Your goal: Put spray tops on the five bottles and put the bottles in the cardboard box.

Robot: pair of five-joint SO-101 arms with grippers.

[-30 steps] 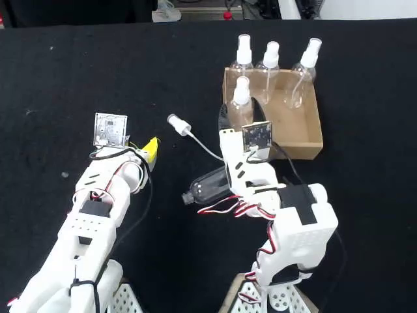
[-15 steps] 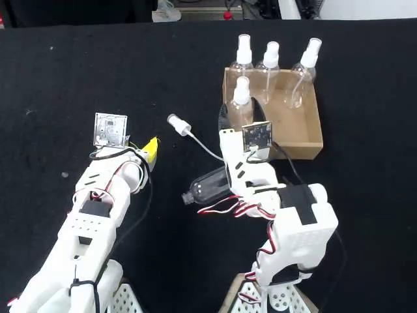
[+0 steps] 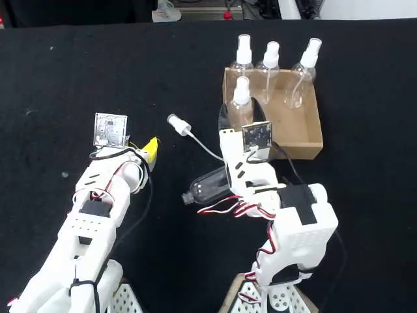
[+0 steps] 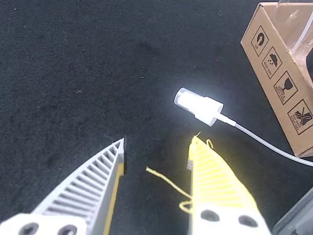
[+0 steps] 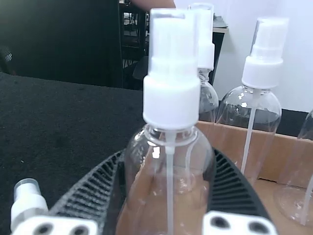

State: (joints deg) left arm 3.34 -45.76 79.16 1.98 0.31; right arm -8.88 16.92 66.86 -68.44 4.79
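The cardboard box (image 3: 306,147) stands at the back right with three capped spray bottles (image 3: 269,62) along its far side. A fourth capped bottle (image 3: 241,101) stands at the box's near-left corner; my right gripper (image 5: 166,161) is shut on this bottle (image 5: 168,147), one dark finger on each side. A capless clear bottle (image 3: 208,184) lies on its side on the table, partly under the right arm. A loose white spray top (image 3: 178,124) with its long tube lies left of the box. My left gripper (image 4: 159,143) is open just short of that spray top (image 4: 198,105), holding nothing.
The table is a black cloth. The box's printed side wall (image 4: 283,58) is close to the loose spray top's tube. Two capped bottles (image 5: 261,93) stand in the box (image 5: 283,152) right behind the held one.
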